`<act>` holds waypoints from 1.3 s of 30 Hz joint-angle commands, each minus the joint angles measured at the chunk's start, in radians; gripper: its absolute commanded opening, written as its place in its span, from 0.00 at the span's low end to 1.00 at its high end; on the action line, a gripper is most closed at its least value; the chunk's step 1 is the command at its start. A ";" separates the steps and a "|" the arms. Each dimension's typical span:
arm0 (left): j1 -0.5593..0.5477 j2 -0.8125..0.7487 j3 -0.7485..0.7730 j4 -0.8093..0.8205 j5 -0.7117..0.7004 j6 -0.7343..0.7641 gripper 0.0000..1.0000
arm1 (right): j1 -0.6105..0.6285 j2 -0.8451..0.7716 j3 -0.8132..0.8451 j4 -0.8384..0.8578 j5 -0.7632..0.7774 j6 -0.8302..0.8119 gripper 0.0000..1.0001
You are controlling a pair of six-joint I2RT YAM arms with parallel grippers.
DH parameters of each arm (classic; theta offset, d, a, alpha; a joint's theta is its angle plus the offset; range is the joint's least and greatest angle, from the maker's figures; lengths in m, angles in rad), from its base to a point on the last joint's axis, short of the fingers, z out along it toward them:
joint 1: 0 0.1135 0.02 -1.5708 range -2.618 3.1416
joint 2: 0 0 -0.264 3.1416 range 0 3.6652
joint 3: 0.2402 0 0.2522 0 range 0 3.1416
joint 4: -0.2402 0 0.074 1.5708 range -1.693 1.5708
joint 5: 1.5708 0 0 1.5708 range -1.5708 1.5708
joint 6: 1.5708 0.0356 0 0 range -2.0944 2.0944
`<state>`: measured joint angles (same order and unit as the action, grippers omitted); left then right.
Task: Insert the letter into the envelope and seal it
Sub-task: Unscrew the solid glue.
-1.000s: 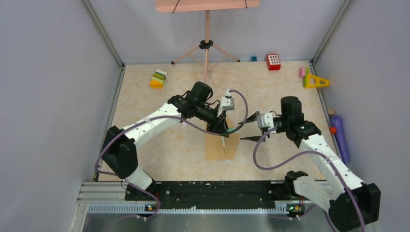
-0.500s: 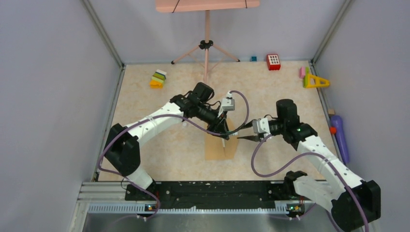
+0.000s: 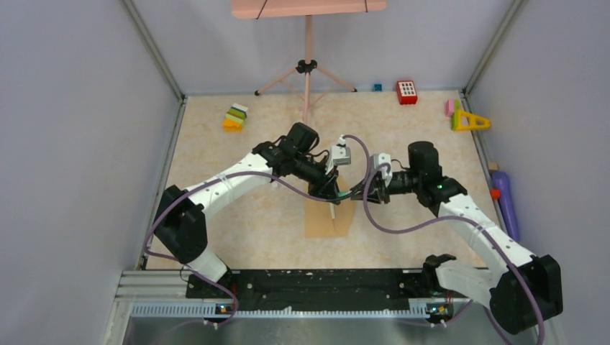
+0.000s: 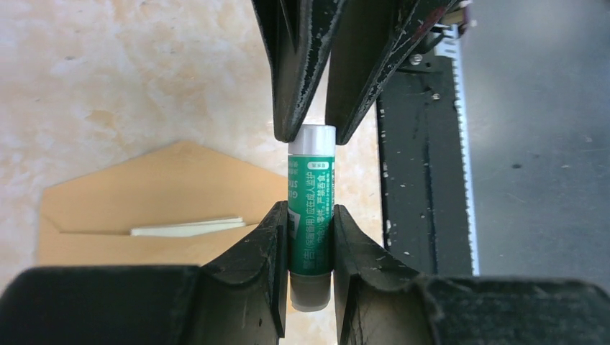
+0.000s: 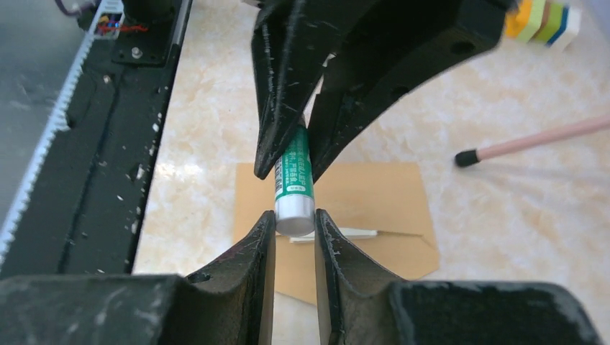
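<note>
The brown envelope (image 3: 327, 219) lies flat on the table with its flap open (image 4: 165, 187) (image 5: 374, 194). A pale edge of the letter (image 4: 190, 228) (image 5: 352, 233) shows at its mouth. Above it my left gripper (image 3: 332, 194) (image 4: 311, 215) is shut on a green glue stick (image 4: 311, 205) (image 5: 295, 172). My right gripper (image 3: 357, 195) (image 5: 295, 219) meets it from the right, and its fingertips (image 4: 291, 122) pinch the stick's silver cap (image 5: 295, 213).
A pink tripod (image 3: 307, 68) stands at the back centre. Coloured blocks (image 3: 235, 117) lie back left, a red block (image 3: 406, 92) and a yellow triangle (image 3: 469, 121) back right. A purple object (image 3: 506, 201) lies along the right wall. A black rail (image 3: 302, 284) runs along the near edge.
My right gripper has closed and its fingers have narrowed onto the silver cap. The left arm and the envelope have stayed in place.
</note>
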<state>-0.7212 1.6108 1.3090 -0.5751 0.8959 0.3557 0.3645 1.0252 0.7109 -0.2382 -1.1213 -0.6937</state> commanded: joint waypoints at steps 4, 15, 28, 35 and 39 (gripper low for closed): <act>0.003 -0.076 -0.018 0.122 -0.192 -0.026 0.00 | 0.008 0.144 0.145 -0.030 -0.012 0.527 0.22; 0.003 -0.105 -0.047 0.141 -0.232 -0.015 0.00 | -0.114 0.324 0.081 0.373 -0.274 1.187 0.42; 0.003 -0.090 -0.022 0.090 -0.080 -0.007 0.00 | -0.120 -0.009 0.078 -0.019 -0.064 0.143 0.72; 0.003 -0.056 -0.003 0.047 0.073 -0.003 0.00 | -0.118 -0.058 -0.003 0.116 -0.133 -0.089 0.72; 0.003 -0.040 0.003 0.037 0.101 -0.002 0.00 | -0.086 -0.054 -0.009 0.107 -0.125 -0.138 0.65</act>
<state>-0.7204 1.5528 1.2709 -0.5289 0.9073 0.3428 0.2539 0.9752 0.7101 -0.1848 -1.2308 -0.6983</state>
